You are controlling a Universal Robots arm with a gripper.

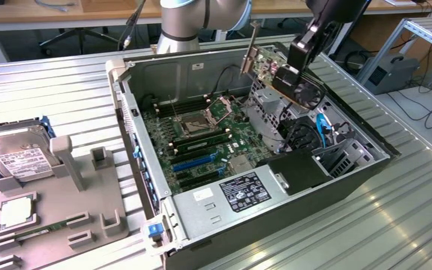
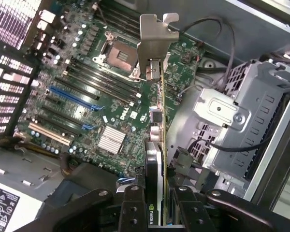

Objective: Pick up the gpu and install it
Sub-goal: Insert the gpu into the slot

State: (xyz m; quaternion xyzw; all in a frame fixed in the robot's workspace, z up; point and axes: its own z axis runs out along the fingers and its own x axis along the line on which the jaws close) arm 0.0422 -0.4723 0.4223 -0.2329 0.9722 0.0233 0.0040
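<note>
Judging from both views, I count the pick-up as done: the tool (image 1: 297, 62) is clamped on the gpu (image 1: 287, 81) and carries it in the air, at about one o'clock in the exterior view, over the open computer case (image 1: 201, 62). The install is not done. The card sits in no slot and hangs clear above the motherboard (image 1: 201, 138).

The exterior view gives me the height of the card over the case, which stands on the desk (image 1: 396, 225), and the hard drive (image 1: 13, 152) at nine o'clock, outside the case.

The wrist view gives what that one cannot: the gpu (image 2: 157, 145) seen edge-on between the two fingers (image 2: 130, 208), its metal bracket (image 2: 154, 36) pointing away from the camera. The blue slot (image 2: 72, 99) lies to one side of the card's line, as far as I can judge.
</note>
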